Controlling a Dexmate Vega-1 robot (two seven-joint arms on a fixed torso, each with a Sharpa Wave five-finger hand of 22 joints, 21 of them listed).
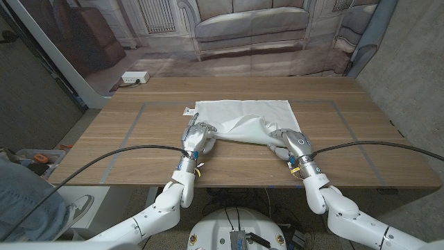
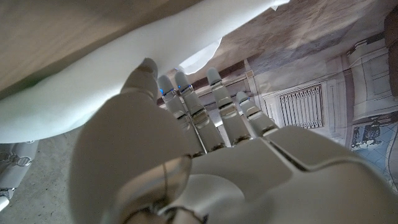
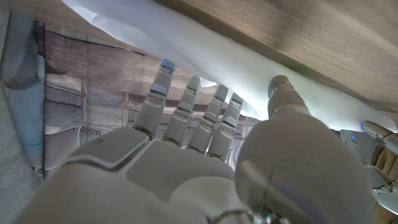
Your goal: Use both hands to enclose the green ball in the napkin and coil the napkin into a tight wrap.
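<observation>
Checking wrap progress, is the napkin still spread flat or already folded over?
Partly folded: the napkin's near edge is lifted and bunched between both robot hands, left and right; the far part lies flat.

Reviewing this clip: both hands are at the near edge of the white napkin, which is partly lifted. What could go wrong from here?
1. The napkin is raised in a loose fold between the left hand and the right hand; uneven lifting could leave the roll slack or skewed.
2. The green ball cannot be seen, presumably hidden under the cloth; it might roll out as the edge moves.
3. How firmly either hand holds the cloth cannot be told, so it could slip.
</observation>
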